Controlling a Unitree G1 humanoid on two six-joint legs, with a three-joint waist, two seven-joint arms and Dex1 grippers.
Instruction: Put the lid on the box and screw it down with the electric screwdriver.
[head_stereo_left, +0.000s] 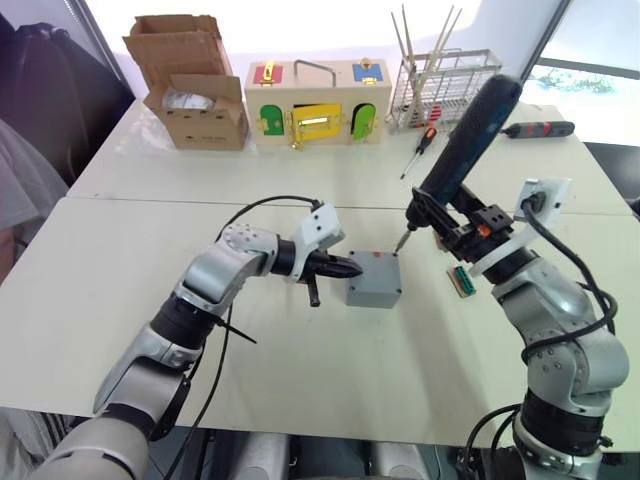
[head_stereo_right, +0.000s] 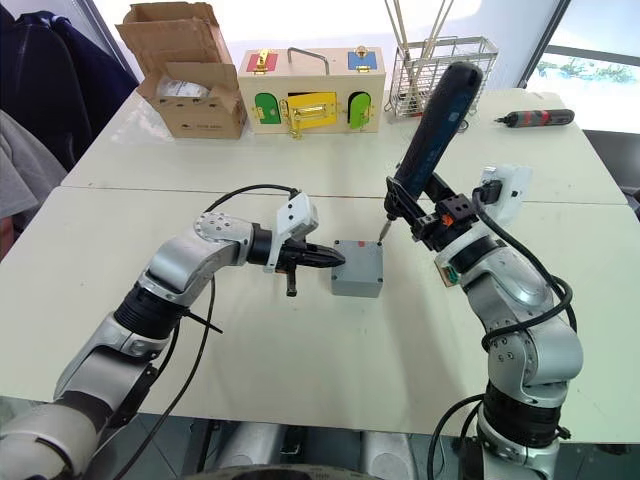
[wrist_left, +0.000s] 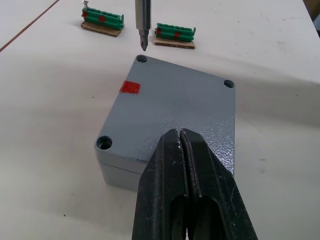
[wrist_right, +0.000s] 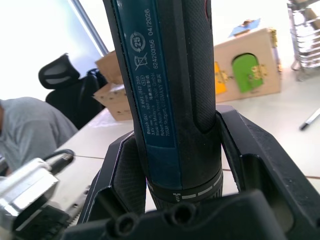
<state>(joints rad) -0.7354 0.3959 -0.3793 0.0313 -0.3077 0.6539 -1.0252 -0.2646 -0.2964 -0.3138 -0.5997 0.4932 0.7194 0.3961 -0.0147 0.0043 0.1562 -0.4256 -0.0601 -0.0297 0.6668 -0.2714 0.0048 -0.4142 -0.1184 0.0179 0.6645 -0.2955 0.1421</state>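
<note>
1. White tabletop fills the frame; along its far edge, at the upper part of the picture, stand an open brown cardboard box, a wooden box with coloured doors and a wire rack.
2. At centre sits the small square grey plastic box with the flat grey lid already on it — corner screw holes exposed, a red square mark near one corner.
3. The left gripper, fingers pressed together, rests its tip on the lid, apparently to hold it steady.
4. The right gripper clamps the thick dark blue-black electric screwdriver, tilted, its thin bit poised just above the far corner hole — seemingly lined up for driving.
5. Its label reads "624203156 04/2026"; smaller print is illegible.
</note>
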